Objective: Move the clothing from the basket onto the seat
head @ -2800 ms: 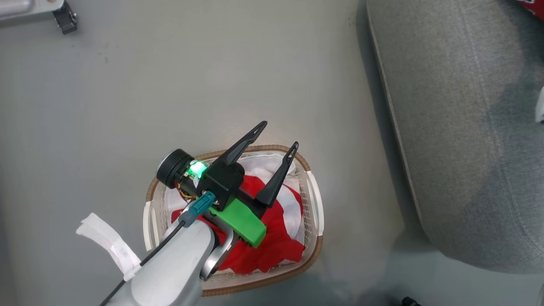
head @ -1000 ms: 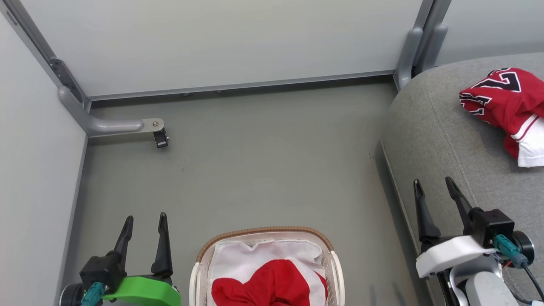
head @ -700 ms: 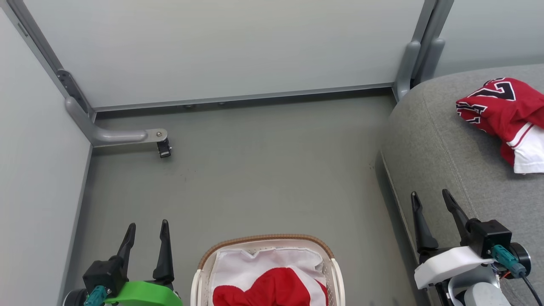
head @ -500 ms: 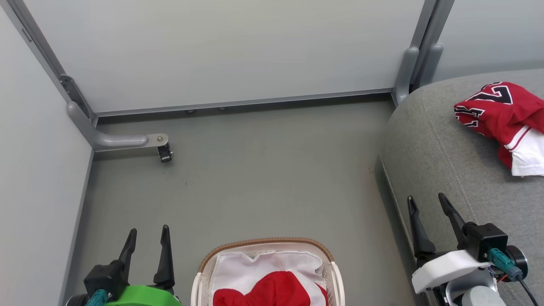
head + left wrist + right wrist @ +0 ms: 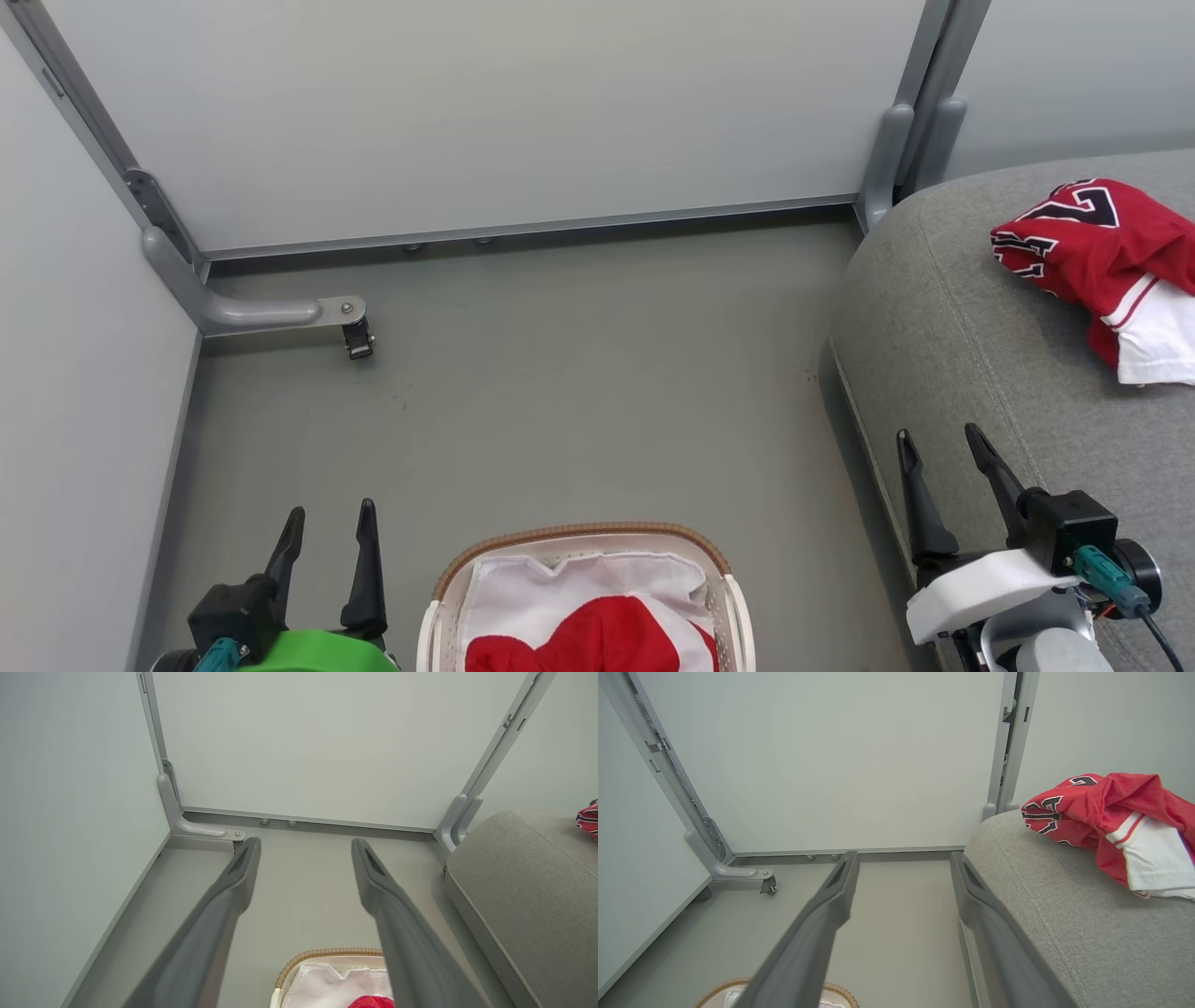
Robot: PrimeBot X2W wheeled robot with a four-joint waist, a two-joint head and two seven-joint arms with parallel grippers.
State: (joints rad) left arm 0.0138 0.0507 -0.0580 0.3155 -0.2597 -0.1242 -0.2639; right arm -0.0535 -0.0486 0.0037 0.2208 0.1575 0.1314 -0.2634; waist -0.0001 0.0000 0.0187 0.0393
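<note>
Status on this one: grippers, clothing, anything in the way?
Left gripper open, empty, beside basket. Right gripper open, empty, by seat edge. Numbered jersey on seat; red garment left in basket. Nothing blocking.

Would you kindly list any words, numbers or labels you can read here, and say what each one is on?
On the red jersey, lying on the seat: a large black numeral outlined in white, folded over; perhaps "7" or "2", not certain.
Same jersey, lower fold: more black-and-white marks, too crumpled to read.
Nothing else is legible.
</note>
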